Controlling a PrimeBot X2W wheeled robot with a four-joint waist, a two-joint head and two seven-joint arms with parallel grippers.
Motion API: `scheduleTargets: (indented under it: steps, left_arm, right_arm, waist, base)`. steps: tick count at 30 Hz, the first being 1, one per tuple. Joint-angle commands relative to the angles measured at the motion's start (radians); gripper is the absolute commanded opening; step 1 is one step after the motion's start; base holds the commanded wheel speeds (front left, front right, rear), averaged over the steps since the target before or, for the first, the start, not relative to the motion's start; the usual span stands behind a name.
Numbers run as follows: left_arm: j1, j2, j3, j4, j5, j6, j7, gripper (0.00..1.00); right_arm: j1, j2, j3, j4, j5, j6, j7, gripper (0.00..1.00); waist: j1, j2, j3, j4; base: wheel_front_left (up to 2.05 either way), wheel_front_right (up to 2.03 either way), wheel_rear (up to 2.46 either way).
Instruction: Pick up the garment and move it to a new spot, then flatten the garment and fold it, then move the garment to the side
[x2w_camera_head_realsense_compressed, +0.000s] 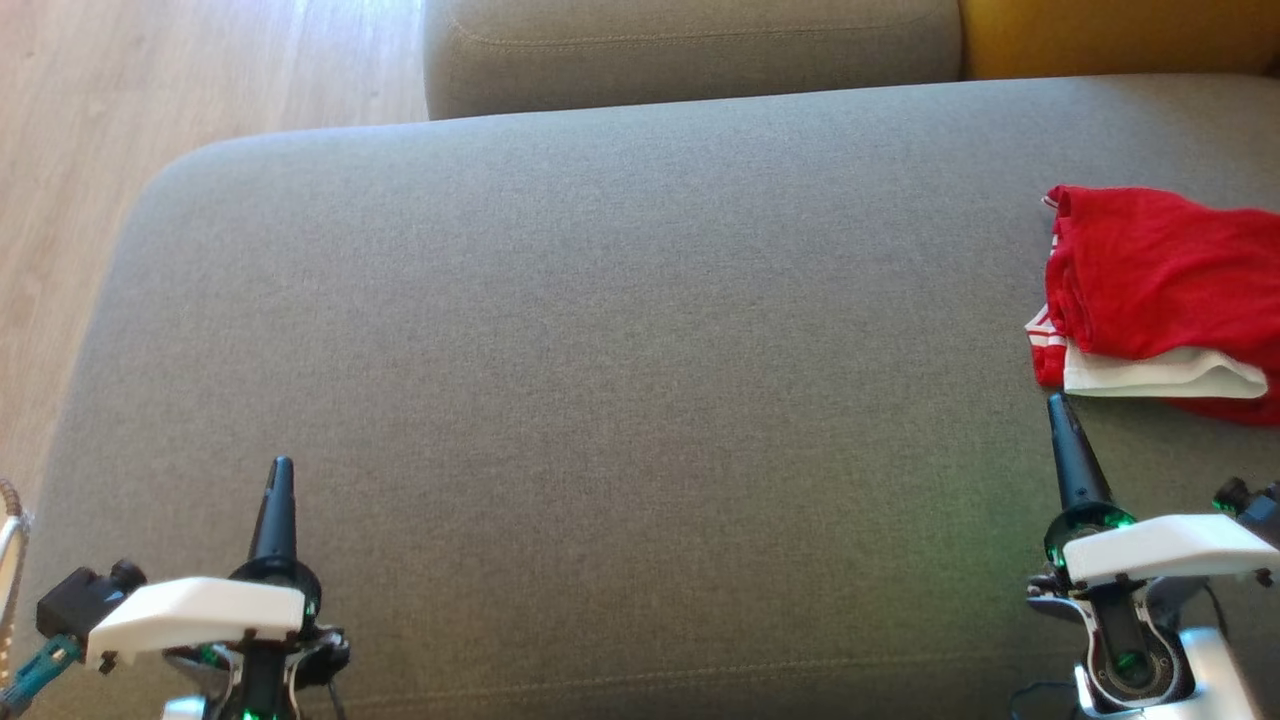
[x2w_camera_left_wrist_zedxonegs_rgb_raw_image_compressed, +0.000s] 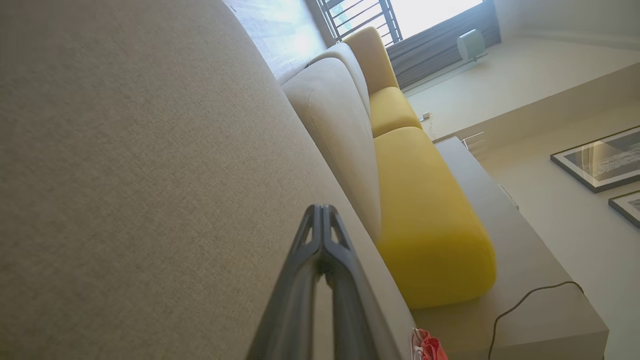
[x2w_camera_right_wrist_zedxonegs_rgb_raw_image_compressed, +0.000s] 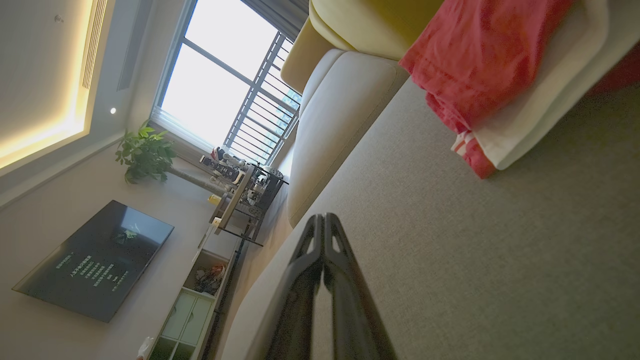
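**Head view:** Both arms sit low at the near edge of the grey sofa seat (x2w_camera_head_realsense_compressed: 600, 300), white wrist housings about level and fingers pointing away from the robot. The left claw (x2w_camera_head_realsense_compressed: 281, 470) is pressed shut into a single dark spike and holds nothing, with bare seat fabric ahead of it. The right claw (x2w_camera_head_realsense_compressed: 1058, 402) is likewise closed and empty. The garment (x2w_camera_head_realsense_compressed: 1150, 270), red with a white band and folded into a bundle, lies just ahead of its tip and off to its right. It is well apart from the left claw.

**Left wrist view:** The left claw (x2w_camera_left_wrist_zedxonegs_rgb_raw_image_compressed: 322, 210) has its fingertips meeting and grips nothing. Seat fabric runs along its left, and a yellow cushion (x2w_camera_left_wrist_zedxonegs_rgb_raw_image_compressed: 425, 215) lies ahead to its right. A scrap of the red garment (x2w_camera_left_wrist_zedxonegs_rgb_raw_image_compressed: 430, 347) peeks in low on its right.

**Right wrist view:** The right claw (x2w_camera_right_wrist_zedxonegs_rgb_raw_image_compressed: 324, 217) has its tips together and is empty, above the seat. The garment (x2w_camera_right_wrist_zedxonegs_rgb_raw_image_compressed: 480, 65) lies ahead and to its right, with bare seat between it and the tips. A television (x2w_camera_right_wrist_zedxonegs_rgb_raw_image_compressed: 95, 260) hangs far off to its left.
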Motion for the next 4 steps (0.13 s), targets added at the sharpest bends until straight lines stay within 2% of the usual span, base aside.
scheduleTargets:
  steps: [1, 4]
  left_arm:
    - [-0.057, 0.015, 0.029, -0.026, -0.022, -0.008, 0.010, 0.00]
    - [-0.060, 0.015, 0.033, -0.024, -0.053, -0.009, 0.018, 0.00]
  right_arm:
    - [-0.023, -0.004, 0.010, -0.040, 0.027, 0.000, 0.009, 0.00]
    - [-0.021, -0.004, 0.010, -0.042, 0.062, 0.000, 0.018, 0.00]
  waist:
    - [0.0000, 0.0000, -0.001, 0.000]
    - [0.0000, 0.0000, -0.002, -0.002]
  base:
    - [0.00, 0.00, 0.00]
    - [0.00, 0.00, 0.00]
